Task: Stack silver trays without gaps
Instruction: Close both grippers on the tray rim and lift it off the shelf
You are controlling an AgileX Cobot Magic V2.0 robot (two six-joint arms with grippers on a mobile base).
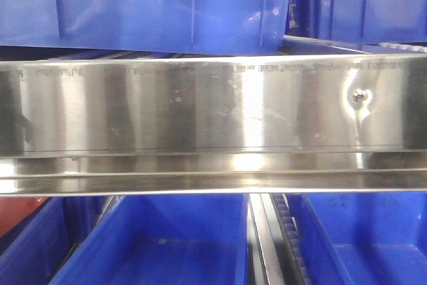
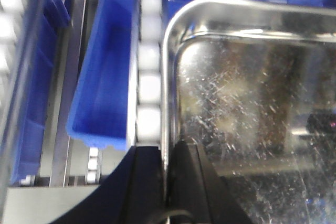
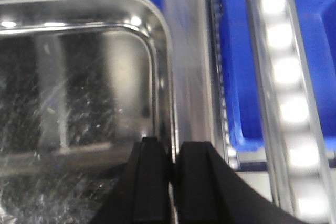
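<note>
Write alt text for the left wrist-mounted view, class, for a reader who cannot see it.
The left pincer grips the rim of a scratched silver tray that fills about half the frame. Beside the tray runs a row of white rollers, then a blue bin.

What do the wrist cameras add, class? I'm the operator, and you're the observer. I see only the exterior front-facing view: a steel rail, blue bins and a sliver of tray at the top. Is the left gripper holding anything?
Observer: Yes. The left gripper is clamped on the left rim of the silver tray, with one finger on each side.
Operator: And the right one?
Observer: The right gripper pinches the right rim, seemingly of the same tray, just below a rounded corner.
Operator: What lies beside the left rim?
Observer: A row of white rollers, then a blue bin.
</note>
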